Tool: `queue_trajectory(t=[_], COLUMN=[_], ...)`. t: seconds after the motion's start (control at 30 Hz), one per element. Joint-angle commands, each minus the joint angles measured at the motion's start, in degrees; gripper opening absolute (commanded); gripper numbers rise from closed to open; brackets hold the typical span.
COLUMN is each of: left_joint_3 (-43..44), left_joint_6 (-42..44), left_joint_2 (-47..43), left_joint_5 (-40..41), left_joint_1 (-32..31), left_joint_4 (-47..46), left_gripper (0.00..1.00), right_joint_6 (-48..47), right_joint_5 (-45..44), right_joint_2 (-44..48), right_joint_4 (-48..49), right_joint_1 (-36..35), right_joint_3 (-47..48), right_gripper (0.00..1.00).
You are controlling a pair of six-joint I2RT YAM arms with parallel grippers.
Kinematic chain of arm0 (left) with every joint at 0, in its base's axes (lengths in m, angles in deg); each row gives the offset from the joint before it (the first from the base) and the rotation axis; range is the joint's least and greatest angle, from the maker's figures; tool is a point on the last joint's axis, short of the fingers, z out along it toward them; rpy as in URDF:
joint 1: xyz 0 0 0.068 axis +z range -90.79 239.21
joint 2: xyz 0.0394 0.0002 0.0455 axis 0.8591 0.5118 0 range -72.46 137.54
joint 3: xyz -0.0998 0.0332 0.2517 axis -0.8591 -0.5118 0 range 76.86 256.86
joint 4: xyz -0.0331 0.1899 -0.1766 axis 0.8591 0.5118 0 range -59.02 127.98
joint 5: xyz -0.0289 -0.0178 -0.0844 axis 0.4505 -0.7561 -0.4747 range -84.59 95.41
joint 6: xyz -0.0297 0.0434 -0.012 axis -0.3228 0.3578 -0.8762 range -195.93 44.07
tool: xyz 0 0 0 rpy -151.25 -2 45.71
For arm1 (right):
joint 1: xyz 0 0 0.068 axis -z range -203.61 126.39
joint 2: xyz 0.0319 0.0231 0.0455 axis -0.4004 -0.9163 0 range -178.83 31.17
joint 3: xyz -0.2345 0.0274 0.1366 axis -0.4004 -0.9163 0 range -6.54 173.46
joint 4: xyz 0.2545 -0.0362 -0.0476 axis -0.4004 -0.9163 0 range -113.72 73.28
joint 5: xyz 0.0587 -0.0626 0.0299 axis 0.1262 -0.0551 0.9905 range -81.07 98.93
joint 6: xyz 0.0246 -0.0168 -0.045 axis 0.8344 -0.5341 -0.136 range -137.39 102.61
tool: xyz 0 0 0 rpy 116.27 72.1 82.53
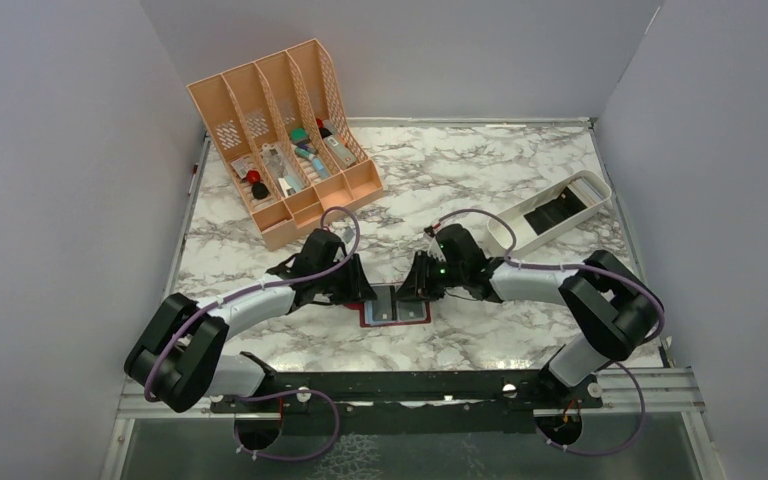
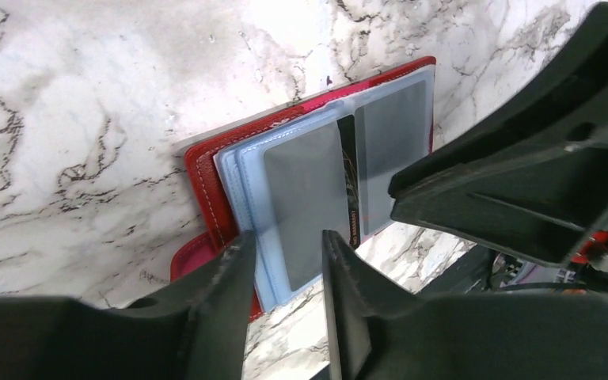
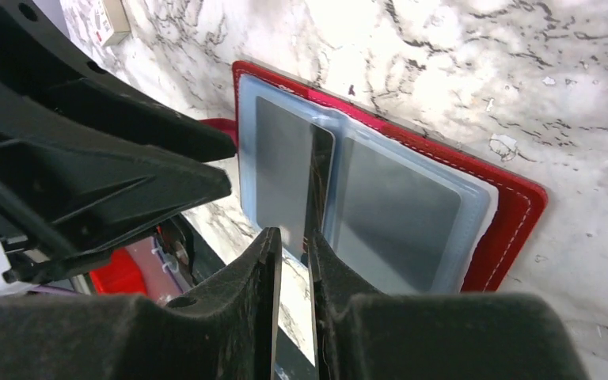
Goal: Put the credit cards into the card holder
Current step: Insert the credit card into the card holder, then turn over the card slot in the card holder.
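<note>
Two grippers are meeting tip to tip over the card holder (image 1: 397, 306), which is lying spread open on the marble table (image 1: 520, 160) directly beneath both sets of fingers.

The right gripper (image 3: 291, 236) is holding its fingers almost closed. It is pinching nothing, and a dark credit card (image 3: 317, 182) is lying flat just ahead of its tips, along the fold between the two clear pocket pages. Grey credit cards (image 3: 400, 214) are sitting flat inside the clear pockets on either side of that dark card, one to each side of the right gripper's line.

The left gripper (image 2: 286, 237) is facing it from the opposite side, showing a moderate gap between its fingers and gripping nothing I can make out. Its tips are straddling the nearest edge of one clear pocket page. Whether they are touching the plastic cannot be told. A red tab (image 2: 194, 257) of the holder is poking out just outside one of its fingers.

Well beyond the left gripper, a peach slotted organizer (image 1: 290, 120) is standing near the back wall. Beyond the right gripper and off to its right, a white oblong tray (image 1: 600, 186) is resting on the table.
</note>
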Motion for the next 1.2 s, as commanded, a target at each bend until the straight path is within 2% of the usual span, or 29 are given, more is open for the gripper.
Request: queue_trajectory(t=[0.0, 0.07, 0.13, 0.27, 0.33, 0.4, 0.67, 1.17], left_joint_3=[0.5, 0.5, 0.5, 0.4, 0.3, 0.0, -0.5, -2.1], left_joint_6=[1.3, 1.3, 1.2, 0.8, 0.7, 0.3, -0.3, -3.0], left_joint_2=[-0.8, -0.7, -0.7, -0.5, -0.5, -0.5, 0.4, 0.0], left_joint_5=[2.8, 2.7, 2.6, 2.3, 1.7, 0.5, -0.2, -5.8], left_joint_1=[-0.2, -0.2, -0.2, -0.2, -0.2, -0.2, -0.2, -0.3], left_joint_4=[1.4, 1.4, 1.4, 1.3, 0.7, -0.7, -2.1, -8.8], left_gripper=[0.33, 0.26, 0.21, 0.2, 0.23, 0.31, 0.44, 0.44], right_joint_6=[-3.7, -4.2, -4.5, -4.8, -4.8, -4.7, -4.3, -3.1], right_joint_5=[-4.9, -6.6, -7.8, -10.5, -10.5, -10.6, -12.2, -10.0], right_joint_2=[2.0, 1.7, 1.0, -0.5, -1.8, -3.5, -5.5, -8.4], right_joint_4=[-8.3, -9.8, -11.3, -13.5, -13.4, -13.3, -13.5, -10.6], right_joint_1=[-0.4, -0.7, -1.0, -2.2, -2.8, -3.4, -4.8, -4.9], right_joint_3=[2.7, 3.4, 4.6, 6.9, 7.6, 8.1, 8.8, 7.8], right_gripper=[0.22, 0.14, 0.12, 0.08, 0.08, 0.07, 0.04, 0.01])
